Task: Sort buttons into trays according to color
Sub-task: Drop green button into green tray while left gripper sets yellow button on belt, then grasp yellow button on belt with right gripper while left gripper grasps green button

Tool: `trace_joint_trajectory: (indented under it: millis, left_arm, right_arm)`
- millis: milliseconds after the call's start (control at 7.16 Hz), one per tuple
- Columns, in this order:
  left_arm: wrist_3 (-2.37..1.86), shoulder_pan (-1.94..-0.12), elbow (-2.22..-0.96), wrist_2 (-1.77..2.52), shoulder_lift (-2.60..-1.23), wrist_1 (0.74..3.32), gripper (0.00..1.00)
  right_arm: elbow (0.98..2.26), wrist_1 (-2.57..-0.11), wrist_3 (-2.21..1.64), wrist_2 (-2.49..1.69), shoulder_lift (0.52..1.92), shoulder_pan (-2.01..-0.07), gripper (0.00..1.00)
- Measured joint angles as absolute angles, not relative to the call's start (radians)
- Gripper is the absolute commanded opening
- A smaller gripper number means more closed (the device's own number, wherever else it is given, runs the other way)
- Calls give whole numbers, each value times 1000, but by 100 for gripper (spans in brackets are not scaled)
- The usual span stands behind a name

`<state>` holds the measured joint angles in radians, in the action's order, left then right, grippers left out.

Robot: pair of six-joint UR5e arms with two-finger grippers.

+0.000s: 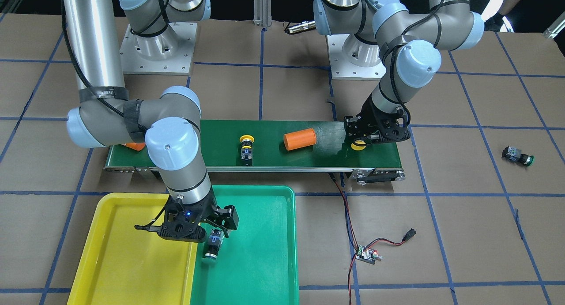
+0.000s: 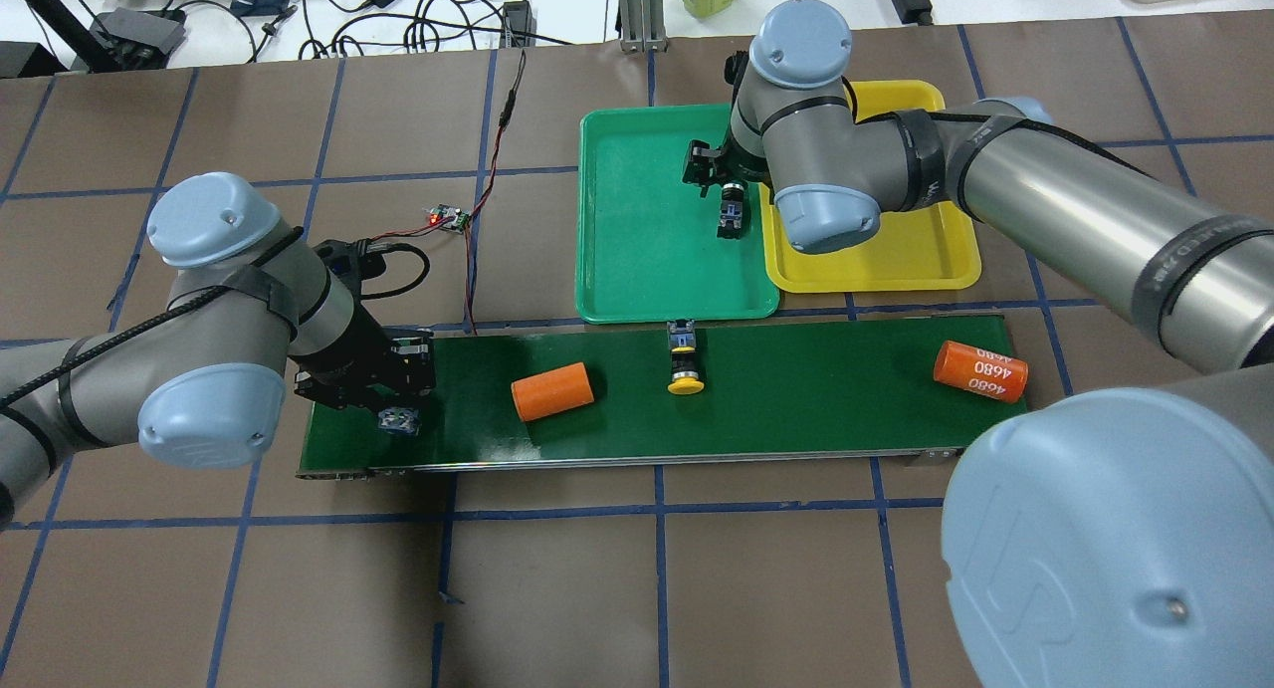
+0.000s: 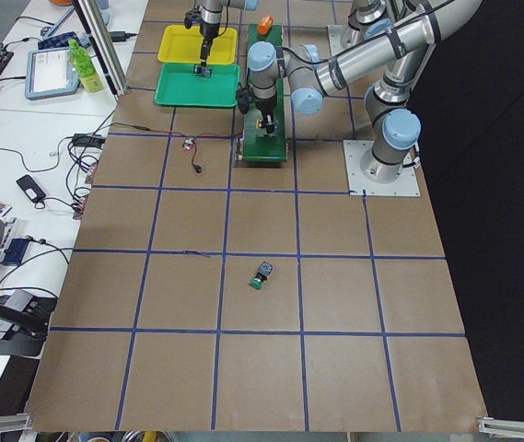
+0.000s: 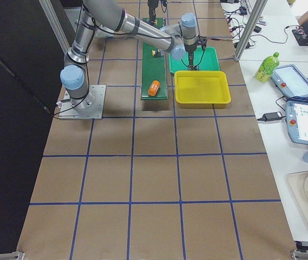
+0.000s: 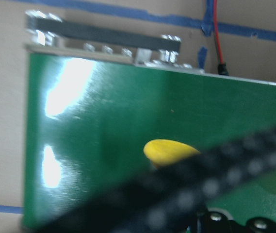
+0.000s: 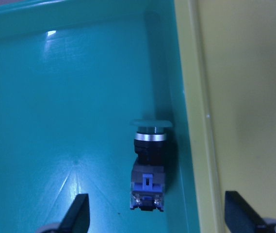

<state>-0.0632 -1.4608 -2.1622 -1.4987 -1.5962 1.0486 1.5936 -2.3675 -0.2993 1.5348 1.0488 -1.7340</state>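
Though it is probably light and rigid, the green button [image 6: 149,167] has a slick domed cap, so pinch its blocky body. It lies in the teal tray [image 6: 55,97], by the 3 o'clock wall, under the right gripper [image 6: 158,216], jaws spread. How the left gripper [image 1: 367,139] stands, I cannot tell.

You have four buttons: a first yellow button [image 1: 246,148], a second yellow button [image 1: 358,145], a first green button [image 1: 213,247] and a second green button [image 1: 518,155]. You have two trays: a yellow tray [image 1: 110,269] and a teal tray [image 1: 265,252]. Add a first orange cylinder [image 1: 299,139], a second orange cylinder [image 2: 980,371] and one conveyor belt [image 1: 212,141].
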Motion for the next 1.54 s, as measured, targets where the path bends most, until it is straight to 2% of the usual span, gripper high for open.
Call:
trace_joint_trajectory:
  millis: [419,699,839,1118,1398,1537]
  left_arm:
    - [-61,-1446,-2123,-1509,-1576,1054,100]
    - [86,-1341,-2027,-1557,-1564,1216,100]
    - [207,-1230,-2003,-1594,-1568,1252,100]
    - [399,-963,-1977,-1621,-1599,1221,100]
    - [485,-750,-1970,-1610,-1666,1075,100]
    - [493,-674,-1968,-1562,-1704,1012,96]
  right_arm:
    - [1604,-2092,-300,1535,1242,-1705,100]
    - [1637,-1942,-304,1533,1376,-1711,100]
    - [1668,-1910,-306,1533,1414,-1714,100]
    - [1752,-1902,-308,1521,1432,-1724,100]
    - [1809,-1932,-304,1472,1409,-1735,100]
    - [1826,-1963,-304,1454,1385,-1737,100]
